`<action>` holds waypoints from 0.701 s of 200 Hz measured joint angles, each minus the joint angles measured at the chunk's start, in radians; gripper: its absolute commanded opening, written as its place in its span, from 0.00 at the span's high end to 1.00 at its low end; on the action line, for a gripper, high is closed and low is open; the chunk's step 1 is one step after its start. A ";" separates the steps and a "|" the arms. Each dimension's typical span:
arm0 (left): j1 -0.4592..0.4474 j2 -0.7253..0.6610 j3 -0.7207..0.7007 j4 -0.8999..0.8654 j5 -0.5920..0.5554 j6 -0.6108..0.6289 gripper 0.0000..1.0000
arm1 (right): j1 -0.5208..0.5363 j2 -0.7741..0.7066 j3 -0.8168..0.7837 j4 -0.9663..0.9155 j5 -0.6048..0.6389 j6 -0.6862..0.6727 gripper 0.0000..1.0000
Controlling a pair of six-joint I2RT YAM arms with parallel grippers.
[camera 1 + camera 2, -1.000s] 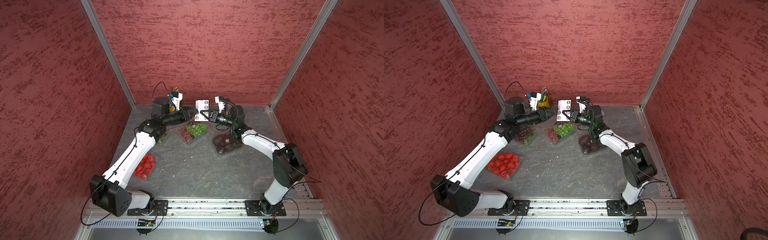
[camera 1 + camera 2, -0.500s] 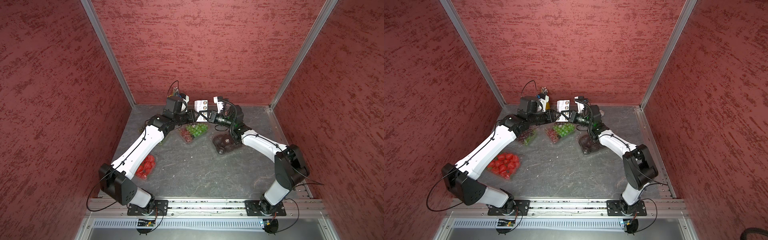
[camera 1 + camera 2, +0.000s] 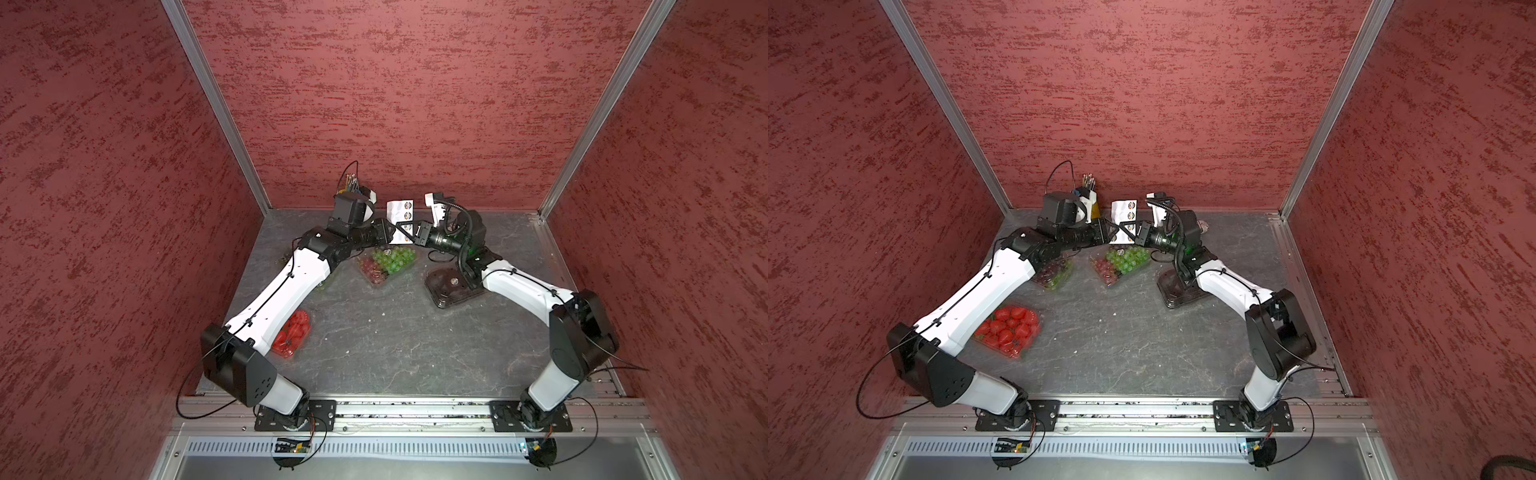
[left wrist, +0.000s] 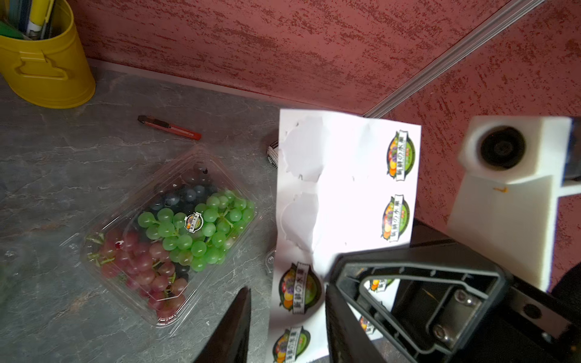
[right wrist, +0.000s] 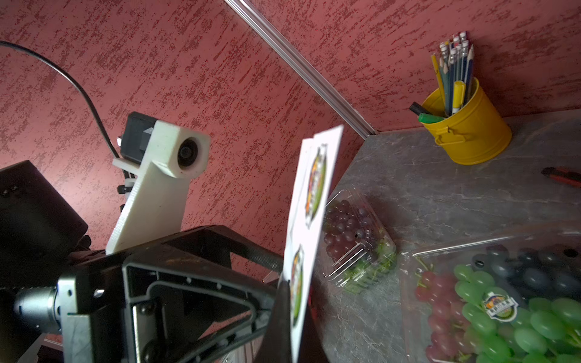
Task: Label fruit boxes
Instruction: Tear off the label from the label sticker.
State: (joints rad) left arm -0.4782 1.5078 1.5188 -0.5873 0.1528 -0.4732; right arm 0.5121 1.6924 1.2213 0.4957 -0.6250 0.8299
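Both arms are up at the back of the table, tips almost nose to nose. My right pincer (image 5: 294, 314) is pressed together on the lower edge of the sticker sheet (image 4: 345, 176), holding it upright off the table. My left pincer (image 4: 287, 289) is spread, one finger (image 4: 234, 323) on each side of a sticker near the sheet's edge. There's a visible gap between that finger and the paper, so it's not pinching anything. A printed sticker (image 4: 298, 287) sits right between the tips, and further up the sheet there are two bare patches.

Where the boxes are from there:
- The green-and-red grape box (image 3: 386, 264) is on the table directly under the spot where the two pincers meet. It has a round label (image 4: 193, 221) on its lid.
- The dark red grape box (image 3: 1054, 272) is behind my left pincer, tucked under that wrist.
- The strawberry box (image 3: 1009, 328) is well back from the left pincer, beside my left upper arm.
- The black tray box (image 3: 451, 286) is behind my right pincer, below that forearm.

The yellow pencil cup (image 5: 468, 132) is past my left pincer by the back wall. A red box cutter (image 4: 169, 127) lies on the table between the cup and the sheet.
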 measured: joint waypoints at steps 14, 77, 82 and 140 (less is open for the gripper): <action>0.000 0.005 0.002 -0.006 -0.014 0.000 0.62 | 0.002 0.000 0.000 0.000 0.000 0.000 1.00; 0.002 0.011 0.006 -0.043 -0.083 0.000 0.62 | 0.003 0.000 0.000 -0.004 0.000 0.000 1.00; 0.003 0.010 0.006 -0.044 -0.085 0.000 0.62 | 0.003 0.000 0.000 -0.004 0.000 0.000 1.00; 0.021 -0.019 -0.003 -0.038 -0.047 -0.008 0.62 | 0.003 0.000 0.000 -0.005 0.000 0.000 1.00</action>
State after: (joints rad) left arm -0.4576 1.4883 1.5162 -0.6250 0.1059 -0.4812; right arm 0.5156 1.6924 1.2213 0.4911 -0.6247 0.8295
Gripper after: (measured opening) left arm 0.379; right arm 0.044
